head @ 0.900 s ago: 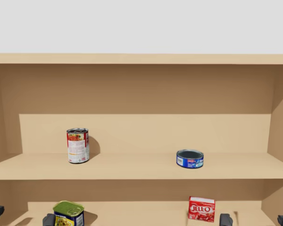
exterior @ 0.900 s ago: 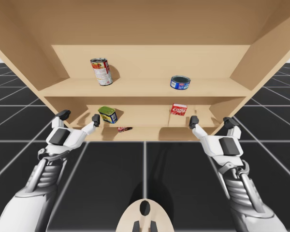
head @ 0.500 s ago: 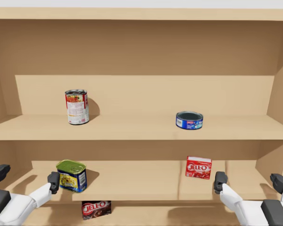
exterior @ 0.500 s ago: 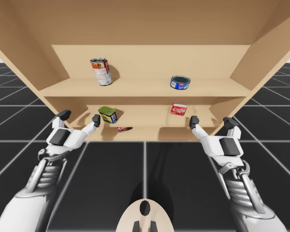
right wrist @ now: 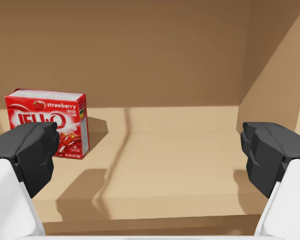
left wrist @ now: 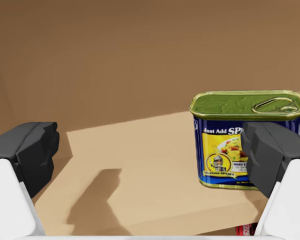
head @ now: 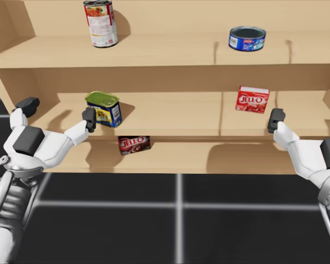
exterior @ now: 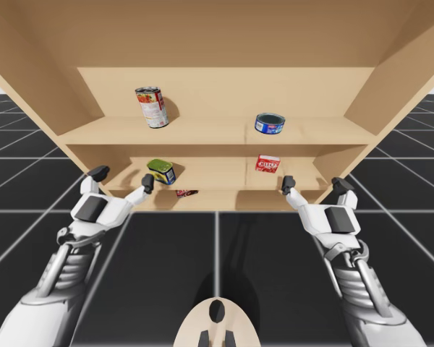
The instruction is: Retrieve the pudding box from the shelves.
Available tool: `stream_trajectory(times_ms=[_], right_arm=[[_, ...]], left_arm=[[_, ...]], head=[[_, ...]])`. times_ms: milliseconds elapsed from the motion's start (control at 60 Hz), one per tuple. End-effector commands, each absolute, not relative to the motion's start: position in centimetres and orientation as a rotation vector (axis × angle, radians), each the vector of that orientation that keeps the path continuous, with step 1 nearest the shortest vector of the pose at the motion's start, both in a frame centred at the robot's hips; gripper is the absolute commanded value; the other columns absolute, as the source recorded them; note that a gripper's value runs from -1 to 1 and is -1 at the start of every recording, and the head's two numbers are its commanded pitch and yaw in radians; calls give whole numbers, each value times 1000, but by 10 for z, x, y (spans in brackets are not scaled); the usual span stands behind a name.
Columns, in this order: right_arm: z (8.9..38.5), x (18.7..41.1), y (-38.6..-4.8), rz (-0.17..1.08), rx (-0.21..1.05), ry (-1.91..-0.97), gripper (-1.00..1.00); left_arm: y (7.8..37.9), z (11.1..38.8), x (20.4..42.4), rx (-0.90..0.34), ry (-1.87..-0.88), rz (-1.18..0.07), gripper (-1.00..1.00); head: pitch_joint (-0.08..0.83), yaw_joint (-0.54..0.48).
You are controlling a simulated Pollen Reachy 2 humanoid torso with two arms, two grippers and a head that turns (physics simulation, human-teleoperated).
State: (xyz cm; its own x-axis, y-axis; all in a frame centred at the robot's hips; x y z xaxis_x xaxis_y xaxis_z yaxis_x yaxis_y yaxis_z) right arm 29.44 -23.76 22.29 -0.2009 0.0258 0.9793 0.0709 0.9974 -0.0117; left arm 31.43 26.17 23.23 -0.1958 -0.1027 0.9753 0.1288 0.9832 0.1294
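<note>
Two boxes sit in the wooden shelves [exterior: 217, 134], and mixing them up is the first hazard. In the high view, the dark brown rectangular box [exterior: 186, 193], which I judge to be the pudding, lies on the lowest shelf. It is under the board that carries the green-lidded blue rectangular tin [exterior: 161, 171] and the bright red rectangular box [exterior: 267, 163]. The left jaws stand wide apart and empty just in front of the tin. The right jaws, also apart and empty, hang near the red box. Both look a level too high for the dark box.

In the head view, the dark box [head: 134, 144] sits back in the low gap, below the tin [head: 103, 108] and nearer my left arm. An arm dropping toward it could strike the middle shelf's front edge.

In the left wrist view, the tin [left wrist: 246, 141] stands just ahead of one jaw, which partly covers it. A straight push forward would probably shove or topple it.

In the right wrist view, the red box [right wrist: 54, 118] stands ahead of one jaw, with bare shelf between the two. Advancing and closing here would likely fetch the wrong box.
</note>
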Motion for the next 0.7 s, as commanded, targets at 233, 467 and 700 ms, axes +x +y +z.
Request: stream_trajectory(times_ms=[233, 467, 700], right_arm=[[216, 294, -235, -78, -58, -1752, -1000], [213, 297, -235, -88, -69, -1750, -1000], [212, 298, -237, -88, -70, -1750, -1000]], left_arm=[[247, 238, 282, -202, -1719, -223, -1000], [224, 212, 250, -292, -1635, -199, -1000], [197, 169, 247, -329, -1559, -187, -1000]], head=[[606, 148], [580, 147], [568, 163]])
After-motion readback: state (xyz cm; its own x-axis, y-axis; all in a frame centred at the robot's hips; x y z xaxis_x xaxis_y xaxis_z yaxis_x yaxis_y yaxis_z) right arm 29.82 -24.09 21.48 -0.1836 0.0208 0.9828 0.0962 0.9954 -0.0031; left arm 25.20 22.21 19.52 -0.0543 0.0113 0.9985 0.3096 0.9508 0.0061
